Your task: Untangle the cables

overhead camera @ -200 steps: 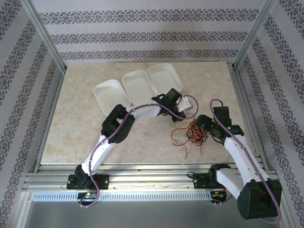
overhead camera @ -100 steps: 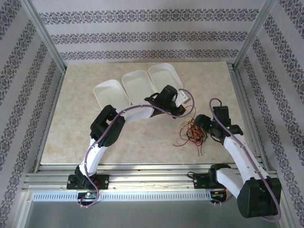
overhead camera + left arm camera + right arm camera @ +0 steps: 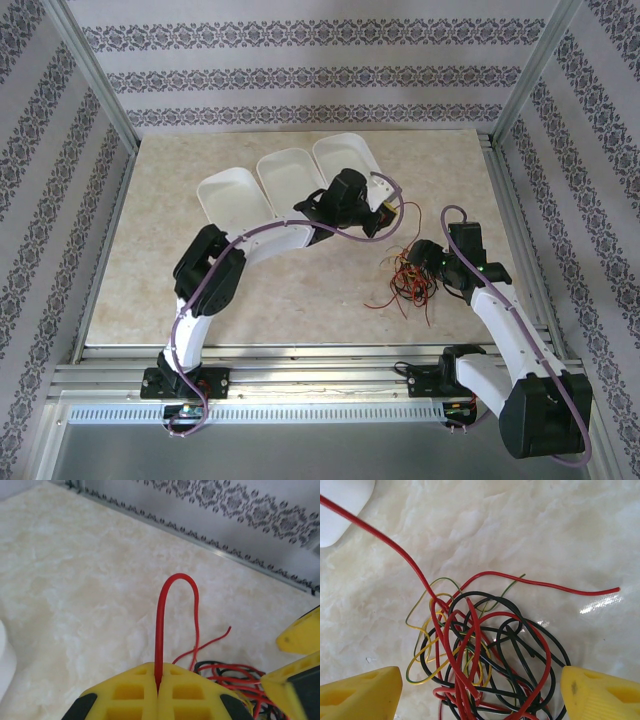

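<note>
Swung nearer the white trays [image 3: 290,180] than a second ago, the left fingers [image 3: 125,692] pinch one red cable [image 3: 160,615] out of the tangle [image 3: 480,655]. The right fingers [image 3: 365,692] hover spread over it above the table [image 3: 290,295]; most remains knotted.

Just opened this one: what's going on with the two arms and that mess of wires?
The left gripper is shut on one red cable, which arches up and trails down to the tangle of red, black and yellow cables on the table. The right gripper hovers open over that tangle, a finger on either side, gripping nothing. The tangle is not yet undone.
</note>
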`<action>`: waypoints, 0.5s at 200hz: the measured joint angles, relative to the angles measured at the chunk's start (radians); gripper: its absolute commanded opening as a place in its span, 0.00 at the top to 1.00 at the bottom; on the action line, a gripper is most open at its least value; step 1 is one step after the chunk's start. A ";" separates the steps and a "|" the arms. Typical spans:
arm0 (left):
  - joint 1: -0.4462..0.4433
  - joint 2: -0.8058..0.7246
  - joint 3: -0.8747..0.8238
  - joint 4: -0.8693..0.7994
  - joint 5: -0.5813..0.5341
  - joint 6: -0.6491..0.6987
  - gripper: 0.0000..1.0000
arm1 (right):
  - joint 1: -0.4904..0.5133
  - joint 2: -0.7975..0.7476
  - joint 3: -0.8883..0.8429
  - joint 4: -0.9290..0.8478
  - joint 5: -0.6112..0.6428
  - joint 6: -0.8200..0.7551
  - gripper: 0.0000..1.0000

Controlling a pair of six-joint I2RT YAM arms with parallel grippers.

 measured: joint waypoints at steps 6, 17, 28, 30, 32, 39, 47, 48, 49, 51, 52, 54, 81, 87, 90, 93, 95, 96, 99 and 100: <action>0.000 -0.011 -0.002 0.006 0.000 -0.001 1.00 | 0.000 0.002 0.000 0.001 0.000 0.000 0.17; 0.000 -0.028 -0.003 0.018 0.000 -0.004 1.00 | 0.000 0.004 0.000 0.005 0.000 0.003 0.18; 0.000 -0.044 -0.004 0.030 0.000 -0.009 1.00 | 0.000 0.008 0.000 0.011 0.000 0.003 0.17; 0.000 -0.046 -0.004 0.031 0.000 -0.009 1.00 | 0.000 0.008 0.000 0.011 0.000 0.003 0.18; 0.000 -0.048 -0.004 0.035 0.000 -0.011 1.00 | 0.000 0.008 0.000 0.012 0.000 0.003 0.18; 0.000 -0.056 -0.004 0.042 0.000 -0.014 1.00 | 0.000 0.010 0.000 0.014 0.000 0.003 0.18; 0.000 -0.063 -0.004 0.050 0.000 -0.018 1.00 | 0.000 0.011 0.000 0.016 0.000 0.004 0.18; 0.000 -0.063 -0.004 0.051 0.000 -0.018 1.00 | 0.000 0.012 0.000 0.016 0.000 0.003 0.18; 0.000 -0.064 -0.004 0.053 0.000 -0.019 1.00 | 0.000 0.012 0.000 0.016 0.000 0.004 0.17; 0.000 -0.066 -0.004 0.054 0.000 -0.019 1.00 | 0.000 0.013 0.000 0.016 0.000 0.004 0.18; 0.000 -0.067 -0.004 0.056 0.000 -0.020 1.00 | 0.000 0.013 0.000 0.016 0.000 0.004 0.18; 0.000 -0.068 -0.004 0.056 0.000 -0.020 1.00 | 0.000 0.013 0.000 0.017 0.000 0.003 0.18; 0.000 -0.083 -0.004 0.072 -0.011 -0.027 1.00 | 0.000 0.014 0.000 0.019 0.000 0.004 0.17; 0.000 -0.086 -0.004 0.073 -0.019 -0.028 1.00 | 0.000 0.014 0.000 0.019 0.000 0.004 0.17; 0.000 -0.087 -0.004 0.073 -0.023 -0.028 1.00 | 0.000 0.014 0.000 0.019 0.000 0.004 0.17; 0.000 -0.089 -0.004 0.073 -0.026 -0.028 1.00 | 0.000 0.014 0.000 0.019 0.000 0.004 0.17; 0.000 -0.090 -0.004 0.073 -0.030 -0.028 1.00 | 0.000 0.014 0.000 0.019 0.000 0.004 0.17; 0.000 -0.090 -0.004 0.073 -0.031 -0.028 1.00 | 0.000 0.014 0.000 0.019 0.000 0.004 0.17; 0.000 -0.092 -0.004 0.073 -0.035 -0.028 1.00 | 0.000 0.013 0.000 0.019 0.000 0.004 0.17; 0.000 -0.093 -0.004 0.073 -0.037 -0.028 1.00 | 0.000 0.013 0.000 0.019 0.000 0.004 0.17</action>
